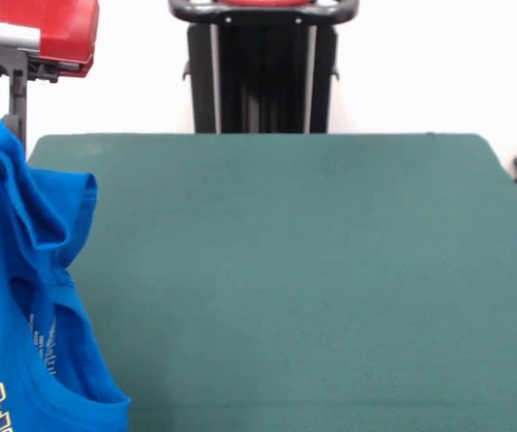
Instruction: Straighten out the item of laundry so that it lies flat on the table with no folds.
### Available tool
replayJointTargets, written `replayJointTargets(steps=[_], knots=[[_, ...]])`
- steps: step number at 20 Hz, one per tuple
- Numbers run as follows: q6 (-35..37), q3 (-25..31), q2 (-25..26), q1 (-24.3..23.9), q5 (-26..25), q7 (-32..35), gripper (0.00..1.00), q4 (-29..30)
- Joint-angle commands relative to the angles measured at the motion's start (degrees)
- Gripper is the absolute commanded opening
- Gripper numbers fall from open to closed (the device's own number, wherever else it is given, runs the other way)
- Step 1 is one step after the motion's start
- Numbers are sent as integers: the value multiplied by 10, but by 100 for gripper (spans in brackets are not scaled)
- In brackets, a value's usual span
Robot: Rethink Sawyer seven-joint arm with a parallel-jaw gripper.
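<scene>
While the bright blue cotton T-shirt [24,306] hangs bunched at the picture's left edge, lifted above the wide dark green felt-topped table [312,270], the step looks like carrying it in to spread. It would go best lowered slowly toward the bare middle, dragging so the folds pull out. The red and black gripper [6,85] is above the shirt's peak; its jaws are closed on the cloth. The shirt's print is cut off.
</scene>
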Motion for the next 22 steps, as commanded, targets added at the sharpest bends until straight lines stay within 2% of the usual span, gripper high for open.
replayJointTargets(steps=[1,7,18,22], knots=[[-51,5,3,18,-35,109,0,112],[-90,-13,-9,25,-51,121,0,142],[-167,-89,-28,72,-69,129,0,175],[-194,-102,-34,82,-73,129,0,193]])
